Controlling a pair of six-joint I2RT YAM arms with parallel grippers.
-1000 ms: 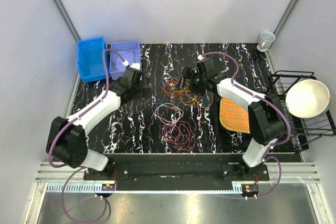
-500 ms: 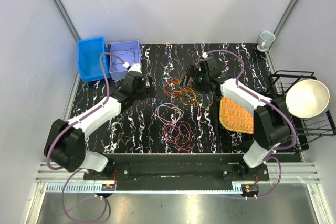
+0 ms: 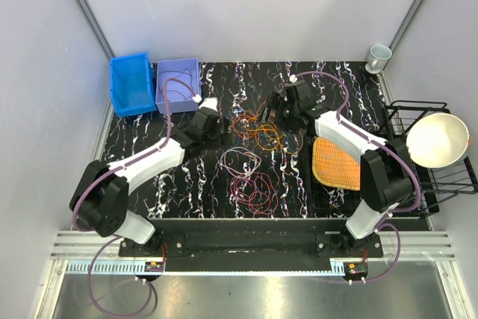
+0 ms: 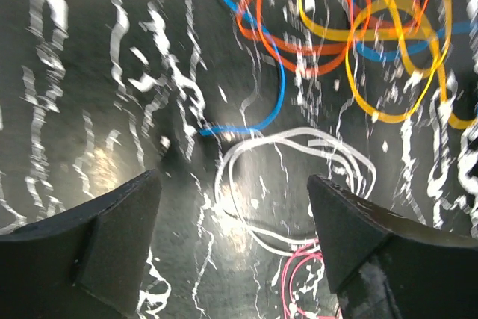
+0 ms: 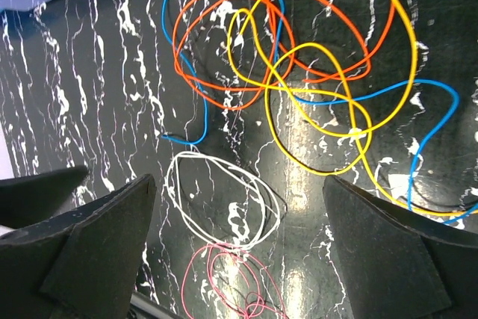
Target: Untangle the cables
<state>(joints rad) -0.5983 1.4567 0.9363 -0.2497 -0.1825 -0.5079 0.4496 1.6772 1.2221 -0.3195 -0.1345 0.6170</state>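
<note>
The cables lie on the black marbled table. A tangle of orange, yellow and blue loops [image 3: 254,126] is at the middle back. A whitish loop [image 3: 240,160] lies in front of it, and a magenta-red bundle [image 3: 254,188] nearer still. My left gripper [image 3: 219,129] is open and empty just left of the tangle. In its wrist view [image 4: 235,207] it hovers over the whitish loop [image 4: 224,184], with blue [image 4: 276,95], orange [image 4: 295,41] and yellow [image 4: 388,117] beyond. My right gripper [image 3: 273,114] is open and empty at the tangle's right edge. Its wrist view [image 5: 239,214] shows yellow [image 5: 314,166], blue [image 5: 444,97] and whitish [image 5: 224,199] loops.
A blue bin [image 3: 128,84] and a lavender bin [image 3: 178,80] stand at the back left. An orange woven mat [image 3: 334,163] lies right of the cables. A black wire rack [image 3: 429,177] with a white bowl [image 3: 437,140] is at the far right, and a cup [image 3: 379,56] at the back right.
My left arm has swung right from beside the lavender bin to the tangle's left edge. My right gripper has shifted slightly right and back. The cables have not visibly moved.
</note>
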